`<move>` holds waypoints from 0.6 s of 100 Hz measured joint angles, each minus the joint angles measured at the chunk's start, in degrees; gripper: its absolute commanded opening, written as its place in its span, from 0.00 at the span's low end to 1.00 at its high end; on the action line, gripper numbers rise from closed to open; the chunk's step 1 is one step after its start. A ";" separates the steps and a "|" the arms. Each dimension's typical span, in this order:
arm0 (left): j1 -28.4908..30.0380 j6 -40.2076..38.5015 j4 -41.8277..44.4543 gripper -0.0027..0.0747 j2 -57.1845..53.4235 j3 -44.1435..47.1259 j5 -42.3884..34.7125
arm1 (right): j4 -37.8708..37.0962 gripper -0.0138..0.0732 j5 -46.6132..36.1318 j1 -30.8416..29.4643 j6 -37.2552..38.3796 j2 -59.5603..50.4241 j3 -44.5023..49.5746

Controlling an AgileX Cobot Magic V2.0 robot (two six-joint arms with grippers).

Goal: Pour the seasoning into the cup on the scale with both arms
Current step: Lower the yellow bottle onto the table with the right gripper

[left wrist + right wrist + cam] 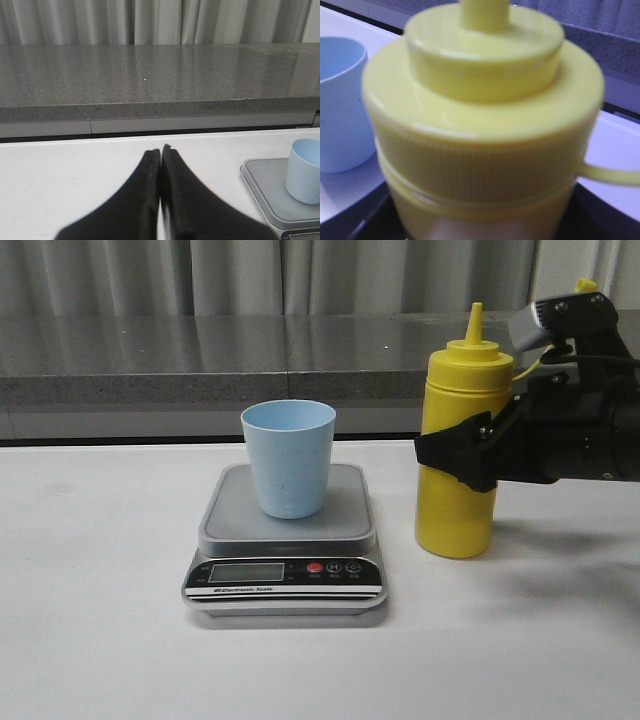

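Observation:
The pale blue cup stands upright on the grey platform of the scale. To its right the yellow seasoning bottle stands on the white table, nozzle up, its tethered cap hanging behind. My right gripper reaches in from the right and is shut on the bottle's middle; the bottle fills the right wrist view, with the cup beside it. My left gripper is shut with nothing in it, high over the table, left of the scale and the cup.
A grey stone ledge runs along the back of the table, with curtains behind it. The scale's black front panel carries an LCD screen and a red button.

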 measured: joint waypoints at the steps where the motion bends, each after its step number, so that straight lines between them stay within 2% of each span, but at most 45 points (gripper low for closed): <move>1: 0.00 0.00 0.00 0.01 0.00 0.00 0.00 | 0.00 0.36 0.00 0.00 0.00 0.00 0.00; 9: 0.00 0.00 0.00 0.01 0.00 0.00 0.00 | 0.00 0.44 0.00 0.00 0.00 0.00 0.00; 24: 0.00 0.00 0.00 0.01 0.00 0.00 0.00 | 0.00 0.70 -0.11 0.00 0.00 0.10 0.00; 33: 0.00 0.00 0.00 0.01 0.00 0.00 0.00 | 0.00 0.80 -0.11 0.00 0.00 0.10 0.00; 40: 0.00 0.00 0.00 0.01 0.00 0.00 0.00 | 0.00 0.83 0.02 0.00 0.00 0.22 0.00; 60: 0.00 0.00 0.00 0.01 0.00 0.00 0.00 | -0.35 0.84 1.06 0.00 0.00 0.56 0.00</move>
